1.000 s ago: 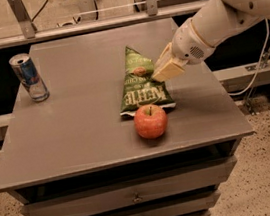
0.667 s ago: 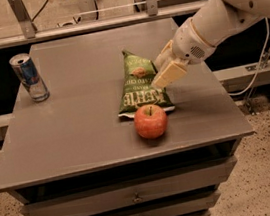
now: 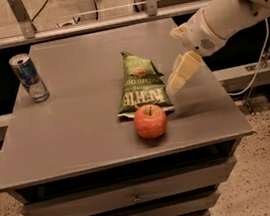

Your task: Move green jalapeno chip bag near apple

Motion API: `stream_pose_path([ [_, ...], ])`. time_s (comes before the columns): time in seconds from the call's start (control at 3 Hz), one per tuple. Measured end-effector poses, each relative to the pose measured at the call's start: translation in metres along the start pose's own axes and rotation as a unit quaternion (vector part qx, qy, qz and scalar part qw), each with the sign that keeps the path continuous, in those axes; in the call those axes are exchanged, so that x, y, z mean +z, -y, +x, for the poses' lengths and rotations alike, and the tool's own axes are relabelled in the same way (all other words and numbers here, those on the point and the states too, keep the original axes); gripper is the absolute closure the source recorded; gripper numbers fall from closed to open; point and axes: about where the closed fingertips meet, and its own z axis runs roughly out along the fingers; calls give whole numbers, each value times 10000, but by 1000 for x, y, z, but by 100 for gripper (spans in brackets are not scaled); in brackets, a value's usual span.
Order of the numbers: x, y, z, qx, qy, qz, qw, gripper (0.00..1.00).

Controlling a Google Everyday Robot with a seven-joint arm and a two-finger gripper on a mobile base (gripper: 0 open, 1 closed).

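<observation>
The green jalapeno chip bag (image 3: 141,86) lies flat on the grey table (image 3: 78,133), lengthwise, with its near end touching the apple (image 3: 150,121). The apple is red-orange and stands upright just in front of the bag. My gripper (image 3: 177,79) hangs just right of the bag's middle, a little above the table. It is open, holds nothing, and is clear of the bag. The white arm (image 3: 227,13) comes in from the upper right.
A blue-and-silver drink can (image 3: 28,77) stands at the table's far left. The table's right edge (image 3: 223,91) is close under the gripper. Drawers (image 3: 133,198) sit below the tabletop. A rail and a cable run behind and to the right.
The gripper has let go of the bag and pulled away to the right and slightly up. The bag now rests on the table by the apple.
</observation>
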Motion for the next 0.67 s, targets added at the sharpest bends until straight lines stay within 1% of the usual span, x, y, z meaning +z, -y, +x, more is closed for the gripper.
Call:
stream_pose_path([
  [0.33, -41, 27, 9, -67, 6, 747, 9972, 0],
  [0.67, -44, 32, 8, -65, 38, 850, 9964, 0],
])
